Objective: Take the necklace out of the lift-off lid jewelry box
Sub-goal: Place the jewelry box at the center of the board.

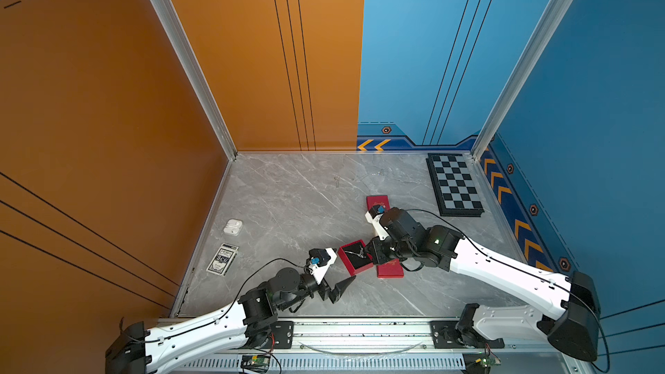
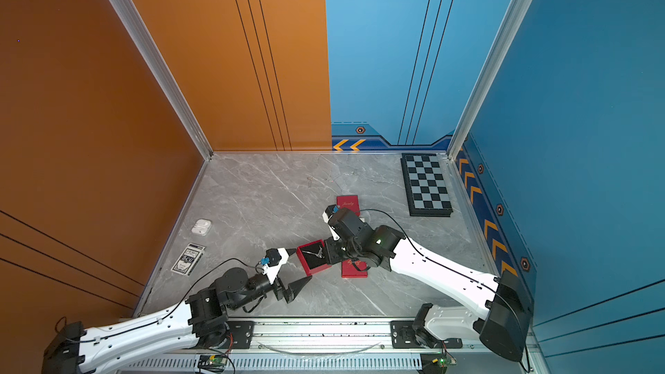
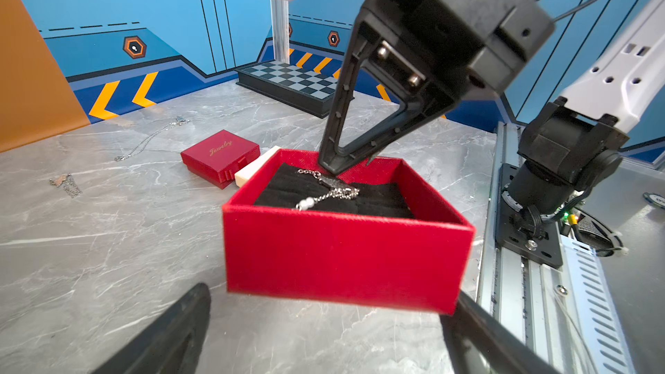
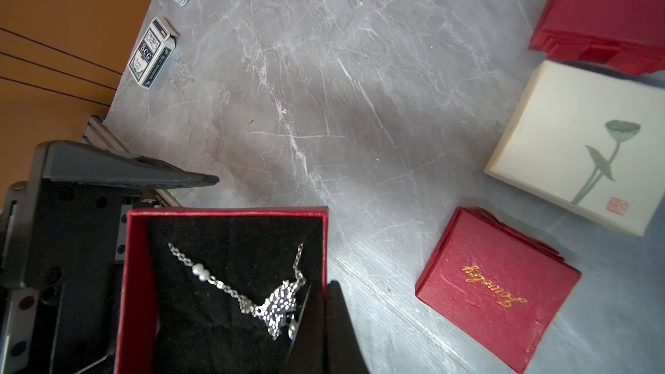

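Jewelry box (image 3: 345,253): square, lid off, red cloth-grain walls, black velvety insert. It is skewed, well above the counter (image 1: 288,210), which is smooth grey marble-look. The necklace (image 4: 273,304) is inside, lying on the insert: fine silver chain, two small pearl beads, glittery wing-shaped pendant close to one wall.

Right fingers (image 3: 345,131): black plastic, triangular open frames with studded edges. They're pressed together, tips down inside the box at the pendant end, touching the necklace. Can't tell if any chain is caught between them.

Left fingers (image 3: 169,332): spread wide and high over the counter, one on each side of the box's near wall. Whether they touch the box corners is unclear.

Around:
- Near red case (image 4: 496,289): gold "Jewelry" script, stepped edges, just beside the box. It is partly under the right arm in both top views.
- Cream box (image 4: 575,145): green flower print and red stamp. It sits beside a far red case (image 4: 604,5) with the same script; the right wrist covers the cream box in both top views.
- Loose chain (image 3: 151,138) and a shorter one (image 3: 66,185): on bare counter well behind the box.
- Chessboard (image 1: 455,185): far corner by the blue wall.
- Card deck (image 1: 222,259) and white earbud case (image 1: 233,226): along the orange wall, well apart from the box.
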Action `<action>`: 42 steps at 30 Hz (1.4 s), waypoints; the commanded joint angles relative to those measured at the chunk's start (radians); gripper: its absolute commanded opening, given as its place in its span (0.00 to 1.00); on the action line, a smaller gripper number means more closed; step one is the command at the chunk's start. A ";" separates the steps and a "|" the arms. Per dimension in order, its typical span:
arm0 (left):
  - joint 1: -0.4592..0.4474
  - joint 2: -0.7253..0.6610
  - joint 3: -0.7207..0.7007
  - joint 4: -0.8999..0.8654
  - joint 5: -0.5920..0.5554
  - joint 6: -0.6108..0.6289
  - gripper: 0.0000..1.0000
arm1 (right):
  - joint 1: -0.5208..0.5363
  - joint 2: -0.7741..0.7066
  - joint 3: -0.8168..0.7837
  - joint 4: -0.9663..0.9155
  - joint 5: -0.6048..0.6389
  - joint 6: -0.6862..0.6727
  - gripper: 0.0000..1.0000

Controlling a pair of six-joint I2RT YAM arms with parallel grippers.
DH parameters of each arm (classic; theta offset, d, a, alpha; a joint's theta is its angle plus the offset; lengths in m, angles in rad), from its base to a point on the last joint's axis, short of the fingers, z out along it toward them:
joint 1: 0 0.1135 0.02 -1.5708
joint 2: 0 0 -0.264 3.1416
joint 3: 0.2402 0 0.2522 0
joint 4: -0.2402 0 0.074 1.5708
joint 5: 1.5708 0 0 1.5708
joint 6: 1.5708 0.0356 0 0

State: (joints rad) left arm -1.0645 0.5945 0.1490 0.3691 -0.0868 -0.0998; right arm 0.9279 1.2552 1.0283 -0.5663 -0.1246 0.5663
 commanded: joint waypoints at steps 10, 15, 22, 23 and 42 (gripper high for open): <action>-0.008 -0.014 -0.005 -0.079 -0.139 -0.138 0.98 | -0.035 0.092 0.055 0.026 0.217 0.033 0.00; -0.001 -0.024 0.068 -0.271 -0.307 -0.244 0.98 | -0.022 0.195 0.039 0.111 0.296 0.093 0.00; 0.079 -0.024 0.133 -0.420 -0.358 -0.383 0.98 | 0.037 0.375 0.026 0.237 0.387 0.199 0.00; 0.098 -0.021 0.141 -0.438 -0.352 -0.399 0.98 | 0.049 0.401 0.027 0.250 0.400 0.215 0.00; 0.303 -0.058 0.117 -0.535 -0.209 -0.466 0.99 | 0.126 0.533 0.079 0.264 0.491 0.282 0.11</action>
State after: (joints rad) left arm -0.7742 0.5488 0.2760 -0.1337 -0.3279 -0.5594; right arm 1.0458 1.8076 1.0794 -0.2771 0.3283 0.8566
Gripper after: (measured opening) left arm 0.989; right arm 0.098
